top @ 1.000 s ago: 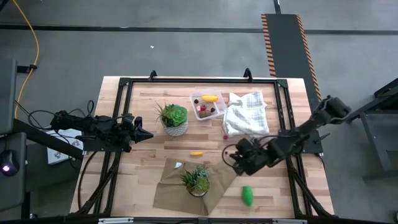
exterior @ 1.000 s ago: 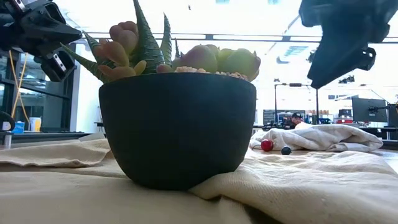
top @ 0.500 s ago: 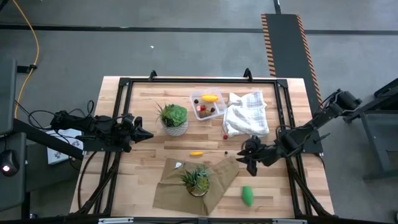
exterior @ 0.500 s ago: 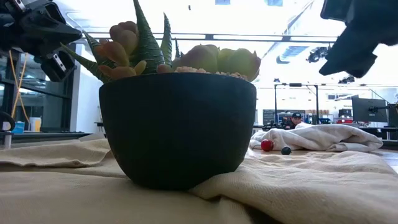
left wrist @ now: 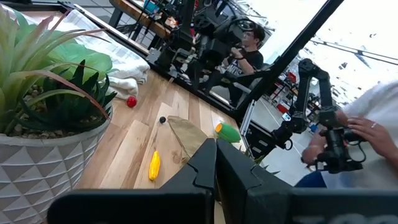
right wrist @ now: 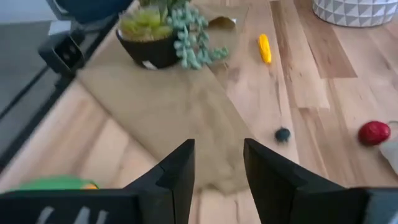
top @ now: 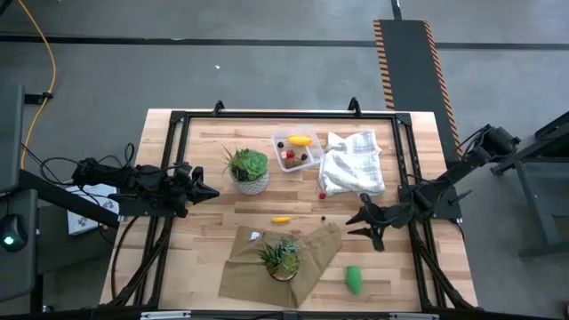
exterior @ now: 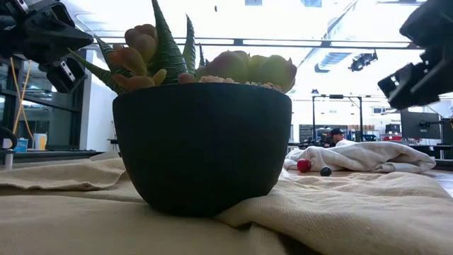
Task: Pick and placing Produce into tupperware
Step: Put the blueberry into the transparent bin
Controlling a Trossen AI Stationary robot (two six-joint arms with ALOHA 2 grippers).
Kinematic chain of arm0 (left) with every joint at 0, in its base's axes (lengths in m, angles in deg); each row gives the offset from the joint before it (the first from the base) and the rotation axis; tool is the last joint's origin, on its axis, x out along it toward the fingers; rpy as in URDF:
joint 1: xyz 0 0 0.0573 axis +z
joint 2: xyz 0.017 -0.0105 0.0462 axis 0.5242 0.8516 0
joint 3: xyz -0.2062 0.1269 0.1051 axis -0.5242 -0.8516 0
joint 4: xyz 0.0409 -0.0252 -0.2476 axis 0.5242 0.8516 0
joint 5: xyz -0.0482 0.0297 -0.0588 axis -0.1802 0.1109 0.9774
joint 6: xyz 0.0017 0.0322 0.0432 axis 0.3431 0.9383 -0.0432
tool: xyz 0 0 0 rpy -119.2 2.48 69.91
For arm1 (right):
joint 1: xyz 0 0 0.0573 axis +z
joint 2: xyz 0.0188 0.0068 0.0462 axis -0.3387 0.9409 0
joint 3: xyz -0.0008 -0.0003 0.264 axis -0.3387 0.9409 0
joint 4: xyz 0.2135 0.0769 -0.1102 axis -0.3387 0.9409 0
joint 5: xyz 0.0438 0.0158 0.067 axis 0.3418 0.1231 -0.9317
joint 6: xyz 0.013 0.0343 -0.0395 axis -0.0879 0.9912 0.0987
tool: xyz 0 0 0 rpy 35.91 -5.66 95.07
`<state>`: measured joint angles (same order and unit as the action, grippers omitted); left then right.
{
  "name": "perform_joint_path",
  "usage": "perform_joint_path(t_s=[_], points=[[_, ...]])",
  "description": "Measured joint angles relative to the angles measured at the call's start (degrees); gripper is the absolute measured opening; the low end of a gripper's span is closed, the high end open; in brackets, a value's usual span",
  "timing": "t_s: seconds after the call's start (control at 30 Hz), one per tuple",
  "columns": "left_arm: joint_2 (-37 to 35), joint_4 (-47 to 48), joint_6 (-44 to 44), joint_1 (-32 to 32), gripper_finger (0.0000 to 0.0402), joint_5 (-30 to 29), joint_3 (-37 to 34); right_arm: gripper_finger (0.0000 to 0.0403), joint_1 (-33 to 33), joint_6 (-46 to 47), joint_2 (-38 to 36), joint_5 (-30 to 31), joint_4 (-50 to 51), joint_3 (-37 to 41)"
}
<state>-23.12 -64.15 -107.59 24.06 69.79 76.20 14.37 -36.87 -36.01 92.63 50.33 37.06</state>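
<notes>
The clear tub (top: 297, 150) sits at the far side of the bench (top: 204, 240), between the white-potted plant (top: 248, 171) and the crumpled white cloth (top: 352, 161), just beside the cloth. Inside it lie a yellow piece (top: 300, 140), a brown ball (top: 302, 159) and some red berries (top: 288, 155). Still out on the wood are another yellow piece (top: 281, 219), a red berry (top: 322, 196) close to the cloth's near edge, a tiny dark berry (top: 322, 216) beside the tan cloth (top: 302, 267), and a green piece (top: 354, 279) near the front edge. A second plant in a dark bowl (top: 282, 258) stands on the tan cloth. The right tool (top: 370, 221) hangs over the bench to the right of the dark berry, its fingers partly open and holding nothing. The left tool (top: 203, 189) waits at the left side by the white pot, its fingers pressed together, empty.
</notes>
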Motion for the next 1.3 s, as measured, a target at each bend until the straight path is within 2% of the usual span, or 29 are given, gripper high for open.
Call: perform_joint_path(t_s=[0.13, 0.3, 0.47, 0.73, 0.9, 1.3], points=[[0.0, 0.0, 0.0, 0.0, 0.0001, 0.0, 0.0, 0.0128, 0.0, -3.8, 0.1, 0.2, -5.0, 4.9], [0.0, 0.0, 0.0, 0.0, 0.0001, 0.0, 0.0, 0.0128, -0.2, -9.3, 1.2, 4.6, -11.7, 9.3], [0.0, 0.0, 0.0, 0.0, 0.0001, 0.0, 0.0, 0.0128, -1.8, -9.7, 3.5, 7.0, -16.8, 12.6], [0.0, 0.0, 0.0, 0.0, 0.0001, 0.0, 0.0, 0.0128, -3.5, -12.4, 8.3, 7.3, -25.8, 12.5], [0.0, 0.0, 0.0, 0.0, 0.0001, 0.0, 0.0, 0.0128, -3.5, -13.2, 12.5, 7.1, -27.2, 10.8], [0.0, 0.0, 0.0, 0.0, 0.0001, 0.0, 0.0, 0.0128, -7.8, -14.5, 27.6, 4.8, -43.2, 10.1]])
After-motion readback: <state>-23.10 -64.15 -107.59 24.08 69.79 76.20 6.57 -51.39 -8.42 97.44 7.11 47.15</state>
